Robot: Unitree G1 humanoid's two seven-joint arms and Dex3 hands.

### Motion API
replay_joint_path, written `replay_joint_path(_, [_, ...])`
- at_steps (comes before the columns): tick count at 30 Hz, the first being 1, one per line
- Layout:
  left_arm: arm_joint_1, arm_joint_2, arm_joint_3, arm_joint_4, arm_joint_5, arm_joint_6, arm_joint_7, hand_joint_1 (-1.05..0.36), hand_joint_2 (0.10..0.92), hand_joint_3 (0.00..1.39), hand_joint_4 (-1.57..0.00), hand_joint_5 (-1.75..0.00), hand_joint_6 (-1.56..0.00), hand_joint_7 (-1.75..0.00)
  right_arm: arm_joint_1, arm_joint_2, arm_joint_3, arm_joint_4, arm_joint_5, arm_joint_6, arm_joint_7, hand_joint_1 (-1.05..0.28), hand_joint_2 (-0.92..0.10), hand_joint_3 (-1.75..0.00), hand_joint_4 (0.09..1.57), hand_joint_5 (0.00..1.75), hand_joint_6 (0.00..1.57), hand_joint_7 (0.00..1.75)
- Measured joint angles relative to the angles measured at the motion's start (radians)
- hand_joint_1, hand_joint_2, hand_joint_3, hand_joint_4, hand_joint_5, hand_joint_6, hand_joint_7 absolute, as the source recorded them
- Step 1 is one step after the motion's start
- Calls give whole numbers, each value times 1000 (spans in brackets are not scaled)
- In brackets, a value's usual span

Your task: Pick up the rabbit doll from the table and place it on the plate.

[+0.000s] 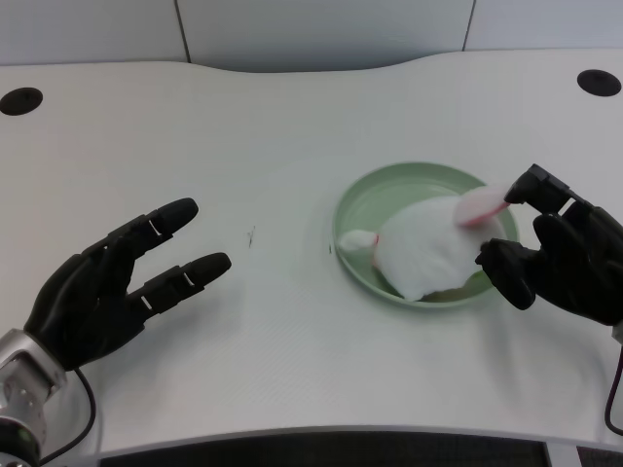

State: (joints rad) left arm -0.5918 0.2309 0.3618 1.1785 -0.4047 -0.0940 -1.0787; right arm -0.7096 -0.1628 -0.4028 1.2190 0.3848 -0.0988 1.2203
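The white rabbit doll (428, 245) with pink-lined ears lies inside the light green plate (389, 191), right of the table's middle. Its ears point toward the right, where they reach my right hand (563, 251). That hand sits at the plate's right rim, its fingertips touching or nearly touching the doll's ear. My left hand (115, 280) hovers at the left above the table, far from the plate, fingers spread and holding nothing.
The white table (243, 136) has two black cable holes, one at the far left (20, 99) and one at the far right (598, 82). A small dark mark (251, 236) lies on the surface between my left hand and the plate.
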Motion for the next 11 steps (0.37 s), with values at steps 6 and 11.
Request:
replay_joint_path(6, [0, 0, 6, 0, 0, 2, 0, -818, 921, 487, -587, -116, -506, -30, 2, 0, -1, 2, 0, -16, 11, -538, -921, -140, 1032, 1746, 778, 1746])
replay_joint_path(11, [0, 0, 17, 0, -4, 15, -10, -821, 921, 468, -584, -110, -556, -46, 2, 0, -1, 14, 0, 14, 11, -572, -901, -107, 1026, 1746, 786, 1746])
